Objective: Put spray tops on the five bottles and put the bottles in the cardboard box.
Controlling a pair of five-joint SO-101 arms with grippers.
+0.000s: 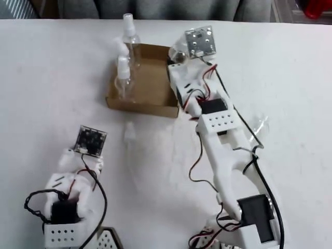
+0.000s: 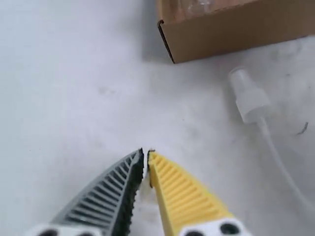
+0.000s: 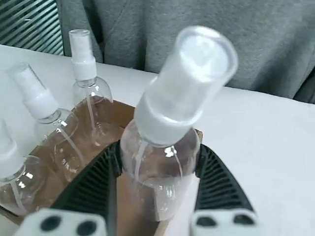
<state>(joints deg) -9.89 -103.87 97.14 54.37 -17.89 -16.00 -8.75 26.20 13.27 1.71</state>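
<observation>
So the right claw is pinching a bottle round its belly at the 2 o'clock corner of the box. Looks like light, slick plastic, so a body grip beats the neck. Left claw is pressed together; a loose spray top lies around the box's 6 o'clock

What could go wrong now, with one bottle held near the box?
The right gripper holds a capped bottle at the cardboard box's corner; released there, it might tip out or knock the standing bottles. A loose spray top lies beside the box; the shut left gripper could nudge it away.
</observation>
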